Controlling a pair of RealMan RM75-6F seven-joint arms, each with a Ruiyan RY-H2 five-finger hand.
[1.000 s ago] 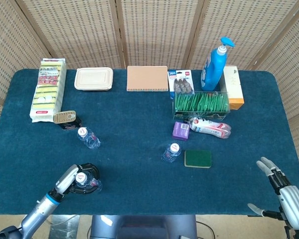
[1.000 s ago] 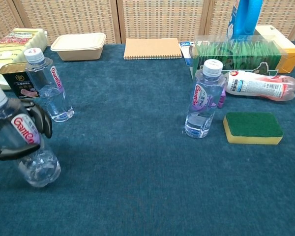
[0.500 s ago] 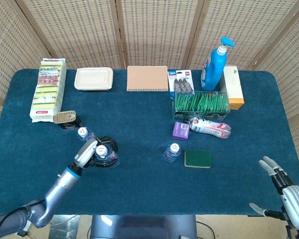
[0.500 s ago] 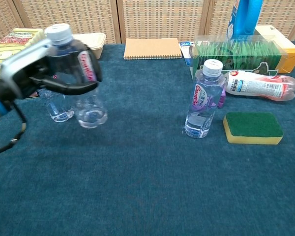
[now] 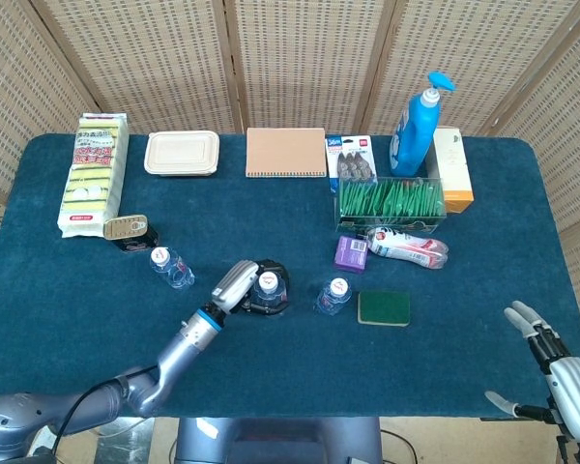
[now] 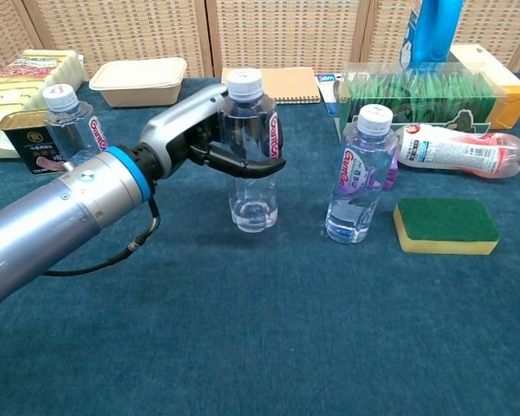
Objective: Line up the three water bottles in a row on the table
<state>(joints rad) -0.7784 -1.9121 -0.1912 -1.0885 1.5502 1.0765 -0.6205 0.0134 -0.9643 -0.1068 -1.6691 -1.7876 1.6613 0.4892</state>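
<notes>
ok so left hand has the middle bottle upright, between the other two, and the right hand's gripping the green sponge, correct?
Not quite. The right hand is open near the table's right edge, far from the green sponge, per the head view. The left hand does hold the middle bottle upright.

Silver arm [image 6: 43, 230], blue wrist ring [image 6: 128, 172], black fingers [image 6: 243, 162].

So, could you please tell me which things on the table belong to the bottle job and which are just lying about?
Belonging: held bottle in the left hand, left bottle, right bottle.

Lying about: sponge, notebook, food container, tin can, blue pump bottle.
</notes>
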